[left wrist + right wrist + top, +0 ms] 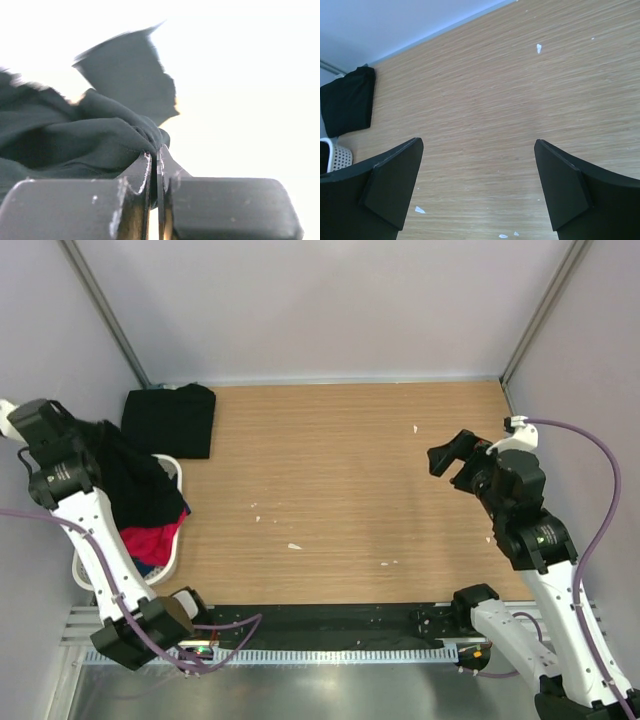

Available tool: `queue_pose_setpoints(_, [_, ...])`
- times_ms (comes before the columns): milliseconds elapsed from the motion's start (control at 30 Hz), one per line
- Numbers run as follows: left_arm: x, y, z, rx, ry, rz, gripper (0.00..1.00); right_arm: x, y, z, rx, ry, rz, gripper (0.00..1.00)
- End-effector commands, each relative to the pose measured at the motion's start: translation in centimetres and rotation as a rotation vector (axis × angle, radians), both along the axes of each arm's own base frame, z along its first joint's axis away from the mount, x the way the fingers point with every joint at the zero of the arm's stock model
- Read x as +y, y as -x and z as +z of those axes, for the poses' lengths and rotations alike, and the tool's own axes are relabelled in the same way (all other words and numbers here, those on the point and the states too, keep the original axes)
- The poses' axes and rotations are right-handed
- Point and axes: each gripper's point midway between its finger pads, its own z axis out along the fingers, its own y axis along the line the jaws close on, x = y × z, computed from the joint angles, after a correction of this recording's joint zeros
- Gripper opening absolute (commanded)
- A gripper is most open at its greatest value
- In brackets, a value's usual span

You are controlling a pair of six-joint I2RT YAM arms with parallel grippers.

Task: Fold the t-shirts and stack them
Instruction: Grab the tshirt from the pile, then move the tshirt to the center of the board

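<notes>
One black t-shirt (170,420) lies folded at the table's far left, also showing in the right wrist view (347,100). A second black t-shirt (135,480) hangs bunched over the white mesh basket (171,468). My left gripper (98,435) is shut on its top. In the left wrist view the fingertips (156,152) pinch a fold of that dark cloth (100,140), which drapes to the left against a washed-out bright background. My right gripper (455,455) hovers over the table's right side, open (477,142), with only bare wood between its fingers.
A red-pink garment (152,538) and a bit of blue cloth (145,566) lie in the basket under the hanging shirt. Small white scraps (293,546) dot the wooden table (340,470). Grey walls close in the back and both sides.
</notes>
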Motion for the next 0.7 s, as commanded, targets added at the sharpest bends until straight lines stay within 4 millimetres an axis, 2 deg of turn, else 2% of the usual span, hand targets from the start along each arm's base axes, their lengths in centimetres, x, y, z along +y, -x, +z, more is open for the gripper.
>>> queue_pose_setpoints(0, [-5.7, -0.8, 9.7, -0.221, -0.111, -0.211, 0.00, -2.1, 0.2, 3.4, -0.073, 0.022, -0.101, 1.00])
queue_pose_setpoints(33, [-7.2, -1.1, 11.3, -0.255, -0.132, -0.247, 0.00, -2.6, 0.3, 3.3, -0.063, 0.031, -0.126, 1.00])
queue_pose_setpoints(67, [-10.7, -1.5, 14.8, -0.322, -0.181, -0.348, 0.00, -3.3, 0.3, 3.5, -0.064, 0.040, -0.168, 1.00])
queue_pose_setpoints(133, [-14.8, -1.9, 17.8, -0.383, -0.217, -0.463, 0.00, -4.1, 0.5, 3.8, -0.056, 0.036, -0.220, 1.00])
queue_pose_setpoints(167, [-19.1, -2.5, 19.7, -0.425, -0.233, -0.602, 0.00, -5.0, 0.7, 3.8, -0.051, 0.039, -0.267, 1.00])
queue_pose_setpoints(200, [-21.6, -2.4, 20.6, -0.442, -0.237, -0.677, 0.00, -5.3, 1.1, 4.3, -0.054, 0.014, -0.296, 1.00])
queue_pose_setpoints(233, [-23.2, -2.7, 20.8, -0.434, -0.258, -0.707, 0.00, -5.8, 1.5, 3.6, -0.023, 0.021, -0.319, 1.00])
queue_pose_setpoints(267, [-25.0, -2.8, 20.9, -0.418, -0.313, -0.742, 0.00, -6.3, 2.1, 3.8, -0.031, 0.010, -0.345, 1.00])
queue_pose_setpoints(300, [-29.9, -2.4, 21.0, -0.418, -0.326, -0.858, 0.00, -6.4, 2.4, 3.6, -0.026, 0.000, -0.355, 1.00])
queue_pose_setpoints(333, [-32.2, -2.0, 20.8, -0.414, -0.342, -0.906, 0.00, -6.6, 2.9, 3.2, -0.014, -0.007, -0.364, 1.00])
queue_pose_setpoints(367, [-33.7, -2.0, 20.5, -0.398, -0.363, -0.913, 0.00, -6.7, 3.4, 3.3, -0.022, -0.016, -0.367, 1.00])
queue_pose_setpoints(400, [-36.4, -2.8, 18.9, -0.358, -0.397, -0.963, 0.00, -6.9, 3.8, 3.0, -0.019, -0.013, -0.373, 1.00])
queue_pose_setpoints(433, [-40.7, -1.0, 18.1, -0.358, -0.403, -1.062, 0.00, -7.2, 4.2, 2.6, -0.008, -0.009, -0.382, 1.00])
queue_pose_setpoints(500, [-44.2, -0.8, 15.4, -0.294, -0.452, -1.107, 0.00, -8.2, 5.2, 2.3, -0.007, 0.002, -0.426, 1.00])
queue_pose_setpoints(533, [-47.4, -0.2, 12.3, -0.232, -0.471, -1.173, 0.00, -8.6, 5.9, 1.6, 0.019, 0.015, -0.440, 1.00])
queue_pose_setpoints(567, [-48.3, 0.1, 10.9, -0.201, -0.473, -1.189, 0.00, -8.9, 6.3, 1.3, 0.027, 0.013, -0.459, 1.00])
queue_pose_setpoints(600, [-48.4, -0.1, 8.7, -0.143, -0.470, -1.177, 0.00, -9.3, 7.1, 0.8, 0.045, 0.020, -0.471, 1.00])
queue_pose_setpoints(633, [-48.6, 0.5, 4.6, -0.056, -0.402, -1.180, 0.00, -9.4, 7.4, 0.5, 0.053, 0.023, -0.472, 1.00])
queue_pose_setpoints(667, [-48.9, 1.2, 1.4, 0.000, -0.384, -1.215, 0.00, -9.3, 7.8, 0.4, 0.057, 0.026, -0.464, 1.00])
